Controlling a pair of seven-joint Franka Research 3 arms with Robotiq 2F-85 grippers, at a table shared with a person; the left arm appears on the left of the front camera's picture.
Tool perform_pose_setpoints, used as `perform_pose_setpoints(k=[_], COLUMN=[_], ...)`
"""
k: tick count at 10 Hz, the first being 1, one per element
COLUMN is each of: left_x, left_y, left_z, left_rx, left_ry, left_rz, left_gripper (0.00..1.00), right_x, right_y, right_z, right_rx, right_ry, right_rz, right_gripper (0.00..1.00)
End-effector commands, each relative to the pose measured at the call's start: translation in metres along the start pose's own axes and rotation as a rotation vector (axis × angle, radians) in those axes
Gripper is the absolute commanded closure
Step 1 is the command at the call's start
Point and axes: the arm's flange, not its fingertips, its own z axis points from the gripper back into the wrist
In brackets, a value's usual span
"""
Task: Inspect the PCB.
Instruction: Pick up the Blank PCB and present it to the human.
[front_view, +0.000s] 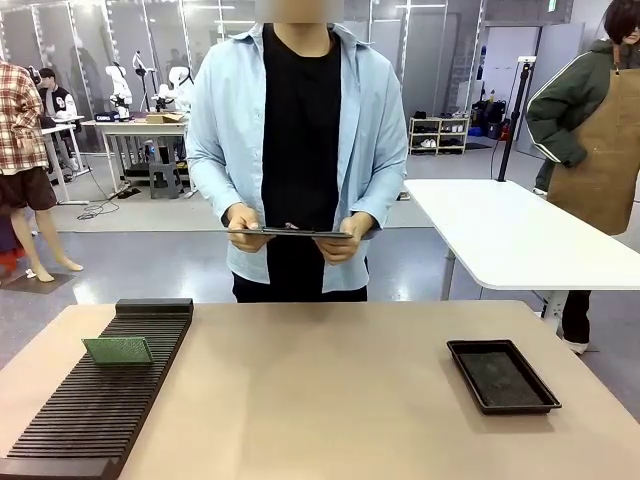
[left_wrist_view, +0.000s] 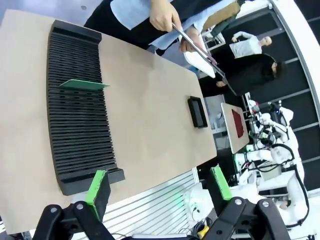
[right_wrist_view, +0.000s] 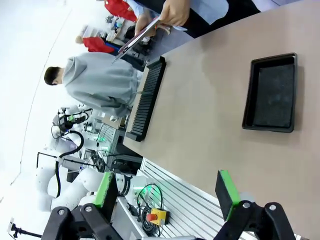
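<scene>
Green flat rectangular PCB (front_view: 118, 350) stands slotted toward the black ribbed rack's (front_view: 70, 420) far end. My left gripper (left_wrist_view: 159, 184) and right gripper (right_wrist_view: 165, 189) gape empty, well back from that rack. I judge pickup comes next, pinching the board's upper edge.

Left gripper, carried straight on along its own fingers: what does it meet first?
Probably bare tabletop, between the slotted rack and the black tray. The open left gripper hovers high above it, so depth is uncertain.

Grey floor (front_view: 150, 250), white table (front_view: 510, 240), far shelving (front_view: 440, 135).
</scene>
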Motion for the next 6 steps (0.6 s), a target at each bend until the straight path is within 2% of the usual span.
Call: perform_pose_setpoints(k=[1, 2, 3, 6], left_x=[-0.0069, -0.0075, -0.0037, -0.0037], left_y=[0.0031, 0.0044, 0.0038, 0.0038], left_z=[-0.0036, -0.0037, 0.0021, 0.0021], left_rx=[-0.021, -0.012, -0.002, -0.002], left_ry=[-0.032, -0.05, -0.016, -0.016], left_rz=[0.001, 0.011, 0.015, 0.015], left_gripper=[0.0, 0.0, 0.0, 0.0], right_x=[-0.0029, -0.0024, -0.0016, -0.0016], right_y=[0.0005, -0.001, -0.002, -0.002], right_z=[-0.0006, -0.0029, 0.0033, 0.0033], right_rx=[-0.008, -0.004, -0.01, -0.01], right_ry=[-0.028, -0.038, -0.013, -0.013], right_rz=[0.013, 0.021, -0.008, -0.008], right_gripper=[0.0, 0.0, 0.0, 0.0])
